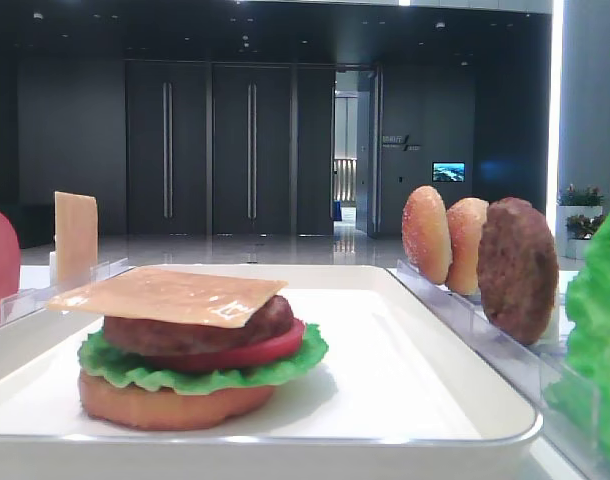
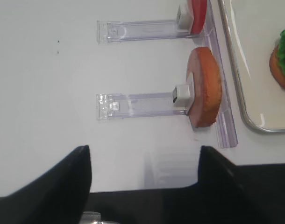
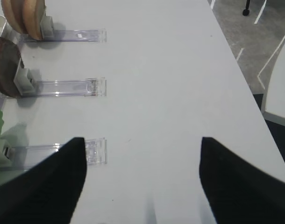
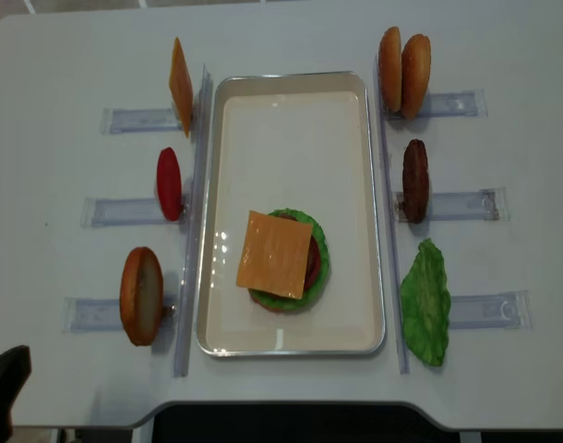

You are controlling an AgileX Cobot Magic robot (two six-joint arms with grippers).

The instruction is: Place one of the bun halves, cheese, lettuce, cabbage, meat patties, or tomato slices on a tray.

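Two cheese slices: one tops the stack mid-tray, one stands upper left. My left gripper, lower frame, spread wide, holds nothing, well apart.

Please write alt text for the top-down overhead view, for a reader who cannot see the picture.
A white tray in the middle of a table holds a stacked burger: bun, lettuce, tomato and patty, with a cheese slice on top. Clear racks on both sides hold spare parts standing on edge: cheese, tomato and a bun half on the left, two bun halves, a patty and lettuce on the right.
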